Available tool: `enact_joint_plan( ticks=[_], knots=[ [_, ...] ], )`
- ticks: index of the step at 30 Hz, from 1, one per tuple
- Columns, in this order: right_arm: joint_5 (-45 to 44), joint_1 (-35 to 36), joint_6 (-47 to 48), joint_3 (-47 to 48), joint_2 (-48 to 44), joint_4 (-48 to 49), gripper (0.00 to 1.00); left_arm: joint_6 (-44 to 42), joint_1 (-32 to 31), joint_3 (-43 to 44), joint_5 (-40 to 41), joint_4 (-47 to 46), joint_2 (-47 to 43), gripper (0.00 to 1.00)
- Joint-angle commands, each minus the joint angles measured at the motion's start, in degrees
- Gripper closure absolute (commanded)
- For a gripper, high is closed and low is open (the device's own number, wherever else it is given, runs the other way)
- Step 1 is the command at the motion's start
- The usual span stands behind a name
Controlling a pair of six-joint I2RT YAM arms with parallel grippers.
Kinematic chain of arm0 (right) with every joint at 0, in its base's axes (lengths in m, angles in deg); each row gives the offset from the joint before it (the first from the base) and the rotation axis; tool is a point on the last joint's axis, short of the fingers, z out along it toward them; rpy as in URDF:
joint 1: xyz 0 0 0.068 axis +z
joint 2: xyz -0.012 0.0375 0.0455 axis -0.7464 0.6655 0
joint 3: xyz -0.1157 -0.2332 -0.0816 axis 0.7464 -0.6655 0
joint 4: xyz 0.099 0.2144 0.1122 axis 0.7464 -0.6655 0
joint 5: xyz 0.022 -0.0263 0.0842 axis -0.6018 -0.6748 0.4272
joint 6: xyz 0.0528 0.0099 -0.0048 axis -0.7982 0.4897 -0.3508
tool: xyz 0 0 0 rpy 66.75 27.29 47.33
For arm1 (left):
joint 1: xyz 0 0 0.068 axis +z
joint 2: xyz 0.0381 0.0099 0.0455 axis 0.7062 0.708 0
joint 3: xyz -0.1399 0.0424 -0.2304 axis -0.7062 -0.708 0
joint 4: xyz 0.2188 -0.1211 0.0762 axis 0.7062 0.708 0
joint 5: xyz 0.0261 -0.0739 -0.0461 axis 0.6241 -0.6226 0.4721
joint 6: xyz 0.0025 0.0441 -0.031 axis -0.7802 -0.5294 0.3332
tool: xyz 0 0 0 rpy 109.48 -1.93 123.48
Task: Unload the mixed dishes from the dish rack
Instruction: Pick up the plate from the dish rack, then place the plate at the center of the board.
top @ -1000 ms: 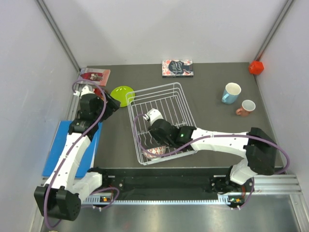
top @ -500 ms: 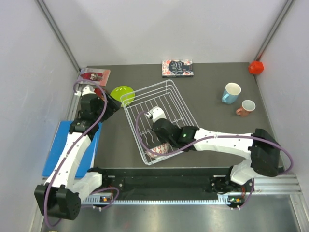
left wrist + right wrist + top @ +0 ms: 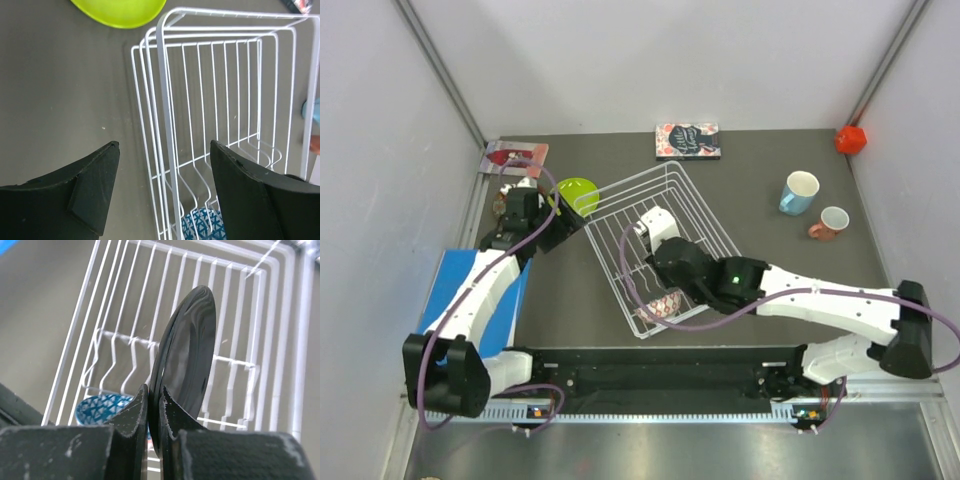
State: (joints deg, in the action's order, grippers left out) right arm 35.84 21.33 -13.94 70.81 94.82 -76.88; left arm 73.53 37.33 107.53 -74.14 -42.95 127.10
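Right gripper (image 3: 152, 399) pinches the rim of the glossy black plate (image 3: 186, 360), which is lifted above the thin white wires of the dish rack (image 3: 704, 211). A blue-patterned bowl (image 3: 665, 303) lies at the rack's near end. By my reading, the bowl is yet to come out. Left gripper (image 3: 164, 146) hangs spread beside the rack. Farther off, the lime-green plate (image 3: 574, 190), light-blue mug (image 3: 800, 190) and salmon-pink mug (image 3: 833, 222) sit on the matte grey table (image 3: 760, 160), apparently unloaded.

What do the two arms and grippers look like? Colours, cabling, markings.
Left arm and right arm: white link shells, black joint housings, a purple cable looping along each. Green light on the right wrist housing. Left gripper fingers: plain black wedges; right gripper fingers: black, scuffed whitish.
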Motion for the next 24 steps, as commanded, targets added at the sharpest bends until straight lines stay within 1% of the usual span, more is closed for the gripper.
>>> enact_joint_plan(
  ticks=[1,3,4,5,6,7,8,9,10,11,12,13,14,15,16,17,18,19,24],
  knots=[
    [-6.5,1.3,4.8,3.0,-6.6,-0.6,1.00,-1.9,-0.6,4.9,-2.9,-2.9,1.9,0.22],
    [-7.2,1.9,8.6,2.1,-9.6,0.7,1.00,-2.0,-0.6,7.1,-4.2,-2.9,2.2,0.21],
    [-8.6,3.3,10.5,0.3,-10.8,1.6,1.00,-1.9,-0.6,8.0,-5.0,-2.8,2.2,0.21],
    [-9.8,4.6,16.1,-0.8,-11.9,2.8,1.00,-1.9,-0.7,8.8,-6.1,-2.8,2.2,0.20],
    [-11.3,6.1,19.0,-2.1,-14.2,5.1,1.00,-1.7,-0.7,10.1,-8.5,-2.8,2.2,0.20],
    [-15.3,9.9,22.1,-5.0,-15.1,6.7,1.00,-1.5,-0.8,10.7,-9.8,-2.8,2.2,0.20],
    [-18.2,12.0,29.2,-6.6,-16.0,8.5,1.00,-1.4,-1.0,11.0,-11.3,-3.0,2.1,0.20],
    [-21.2,16.4,32.9,-10.0,-17.0,12.6,1.00,-1.4,-1.3,11.6,-14.3,-3.5,2.0,0.20],
    [-26.4,18.2,36.7,-11.7,-17.0,14.3,1.00,-1.4,-1.6,11.7,-15.5,-3.8,1.9,0.20],
    [-28.6,19.8,44.3,-13.4,-17.1,16.0,1.00,-1.5,-2.0,12.0,-16.8,-4.1,1.6,0.20],
    [-30.6,22.5,47.6,-16.5,-16.3,19.7,1.00,-2.0,-3.0,12.3,-18.9,-4.4,1.5,0.20],
    [-33.7,23.5,50.8,-17.9,-15.7,20.9,1.00,-3.7,-4.0,12.7,-19.5,-4.2,1.0,0.20],
    [-34.7,24.5,55.8,-19.1,-15.2,22.1,1.00,-5.1,-5.2,13.2,-19.3,-3.6,0.5,0.19],
    [-35.5,26.4,58.3,-21.7,-14.2,23.6,1.00,-6.7,-8.4,14.5,-18.2,-1.5,0.2,0.18],
    [-36.9,27.3,60.8,-23.0,-13.7,28.1,1.00,-9.5,-10.0,15.1,-16.1,-0.2,-0.6,0.17],
    [-37.4,28.1,65.0,-24.1,-13.2,29.8,1.00,-10.6,-11.3,15.6,-15.8,0.8,-0.8,0.17],
    [-38.0,29.4,66.4,-25.7,-12.1,31.0,1.00,-11.2,-13.0,16.5,-16.0,1.6,-1.0,0.17],
    [-38.5,29.9,69.1,-26.3,-11.3,33.5,1.00,-12.1,-13.6,16.7,-17.3,3.5,-1.1,0.17],
    [-39.4,32.0,76.4,-29.7,-8.0,40.5,1.00,-14.3,-16.5,16.0,-21.5,6.8,-3.5,0.17]
  ],
)
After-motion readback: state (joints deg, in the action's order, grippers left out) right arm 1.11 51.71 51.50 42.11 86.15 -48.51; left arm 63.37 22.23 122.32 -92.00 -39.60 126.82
